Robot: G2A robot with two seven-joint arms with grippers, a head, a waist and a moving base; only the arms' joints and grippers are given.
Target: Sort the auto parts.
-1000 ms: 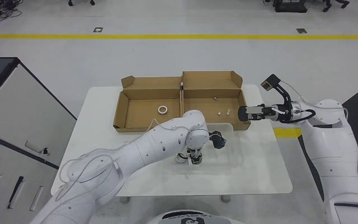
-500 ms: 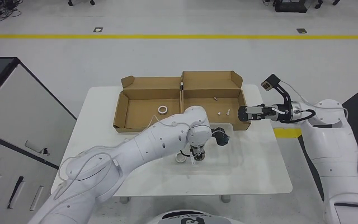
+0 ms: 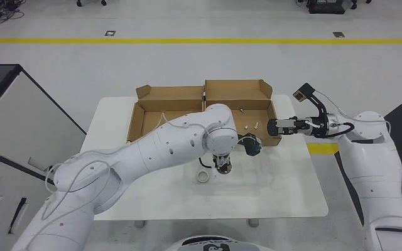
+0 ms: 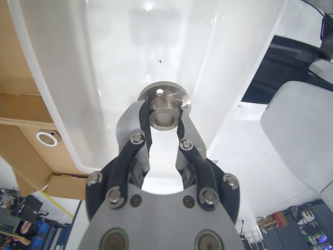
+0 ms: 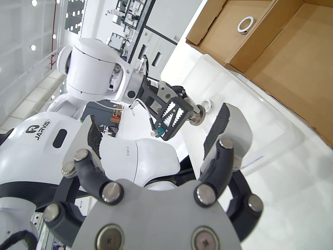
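Observation:
My left gripper (image 4: 162,111) is shut on a metal flanged bushing (image 4: 166,92), held by its sleeve above the clear plastic tray (image 4: 52,53). In the top view the left gripper (image 3: 221,165) hangs over the tray's (image 3: 259,177) middle, near the cardboard boxes. A metal ring (image 3: 202,177) lies in the tray beside it. My right gripper (image 5: 156,128) stands open with nothing in it, hovering at the right box's (image 3: 239,100) front right corner. From there the bushing (image 5: 197,118) and the ring (image 5: 208,104) both show.
Two open cardboard boxes stand side by side at the table's back. The left box (image 5: 216,14) holds a white ring (image 5: 245,24). The right box holds a few small metal parts (image 3: 251,125). The left arm lies across the left box.
The left gripper has risen with the bushing. The ring stays where it lay. The right arm has not moved.

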